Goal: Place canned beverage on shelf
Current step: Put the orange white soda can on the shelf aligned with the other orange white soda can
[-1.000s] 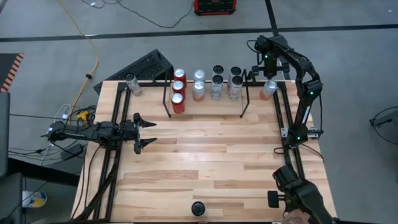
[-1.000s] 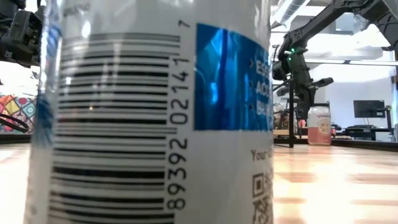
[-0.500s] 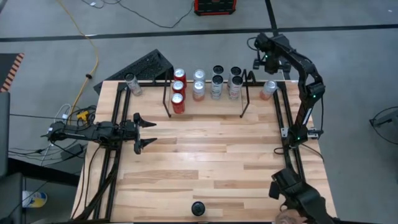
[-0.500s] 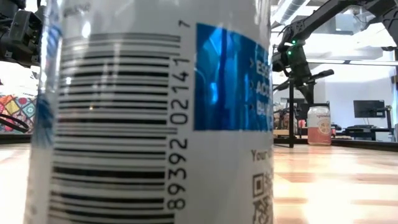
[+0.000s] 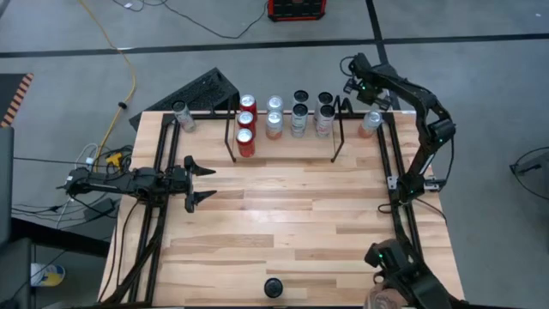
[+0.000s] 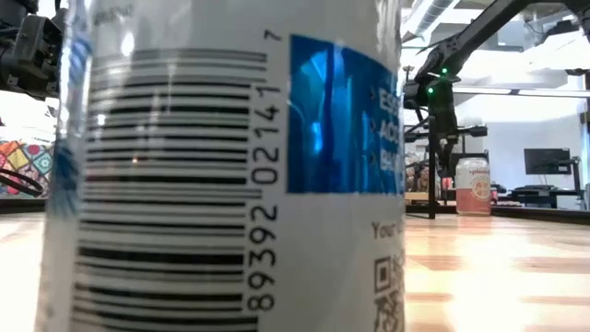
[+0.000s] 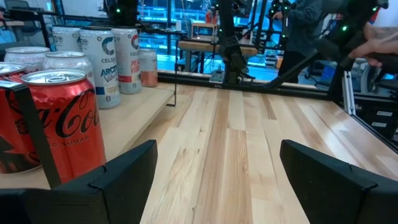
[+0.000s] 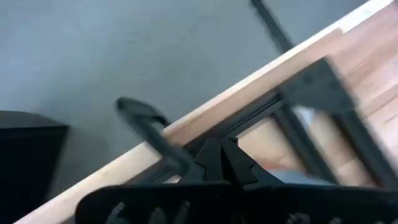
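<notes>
Left gripper (image 5: 202, 179) hovers over the table's (image 5: 283, 223) left side, fingers apart, holding nothing. Shelf (image 5: 283, 129) at the back edge — cans standing in rows. Just right of it, a lone can (image 5: 370, 122); right gripper (image 5: 352, 86) above the back-right corner, fingers together.

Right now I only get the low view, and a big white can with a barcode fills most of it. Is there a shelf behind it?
Observer: Yes. A low black wire shelf stands at the table's far edge, holding cans, with three red cans at its left end.
Operator: Where's the arm with the green light?
Observer: Its right gripper, shut, is above the far right corner, beside the shelf's right end.
Operator: And the other?
Observer: The left gripper is open over the table's left side.
</notes>
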Available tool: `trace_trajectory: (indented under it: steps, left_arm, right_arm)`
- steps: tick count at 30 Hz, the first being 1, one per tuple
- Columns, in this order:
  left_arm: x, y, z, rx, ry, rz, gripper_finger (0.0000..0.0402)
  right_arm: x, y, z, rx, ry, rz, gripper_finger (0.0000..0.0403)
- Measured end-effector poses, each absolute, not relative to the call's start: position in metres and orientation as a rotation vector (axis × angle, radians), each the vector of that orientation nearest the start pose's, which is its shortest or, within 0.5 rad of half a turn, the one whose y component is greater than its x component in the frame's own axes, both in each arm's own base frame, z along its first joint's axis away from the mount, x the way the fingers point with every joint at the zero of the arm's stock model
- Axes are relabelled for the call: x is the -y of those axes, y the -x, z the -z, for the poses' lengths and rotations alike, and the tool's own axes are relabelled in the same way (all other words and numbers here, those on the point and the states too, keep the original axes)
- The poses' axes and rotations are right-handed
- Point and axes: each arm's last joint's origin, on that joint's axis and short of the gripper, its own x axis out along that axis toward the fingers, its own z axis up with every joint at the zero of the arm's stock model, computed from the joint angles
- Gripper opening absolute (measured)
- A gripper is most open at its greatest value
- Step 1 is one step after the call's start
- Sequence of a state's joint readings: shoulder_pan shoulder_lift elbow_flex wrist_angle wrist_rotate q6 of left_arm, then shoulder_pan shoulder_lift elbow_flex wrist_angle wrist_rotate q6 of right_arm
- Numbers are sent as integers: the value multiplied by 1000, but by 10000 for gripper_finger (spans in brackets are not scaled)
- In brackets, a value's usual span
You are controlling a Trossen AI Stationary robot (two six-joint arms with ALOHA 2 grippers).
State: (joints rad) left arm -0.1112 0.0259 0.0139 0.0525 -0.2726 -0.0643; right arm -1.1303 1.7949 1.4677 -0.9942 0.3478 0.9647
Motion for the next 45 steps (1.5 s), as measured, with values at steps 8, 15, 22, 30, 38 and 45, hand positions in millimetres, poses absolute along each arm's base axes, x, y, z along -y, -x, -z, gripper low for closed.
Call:
trace_trajectory:
  steps: [8, 15, 22, 30, 38, 45]
  left_arm:
    - [3, -98, -171, 45, 72, -160, 327]
    - [3, -98, -171, 45, 72, -160, 327]
    - [3, -98, -171, 45, 72, -160, 327]
    - [3, -98, -171, 45, 72, -161, 327]
    - [3, -98, -171, 45, 72, -161, 327]
    - [3, -98, -171, 45, 72, -161, 327]
  right_arm:
    - [302, -141, -251, -434, -1189, 1923, 0]
    - [283, -141, -237, -261, -1195, 2060, 0]
    - [262, -134, -226, -14, -1271, 2159, 0]
    - [247, -132, -229, 4, -1305, 2119, 0]
    - [226, -142, -236, -72, -1313, 2082, 0]
    - [194, -158, -250, -31, -1214, 2085, 0]
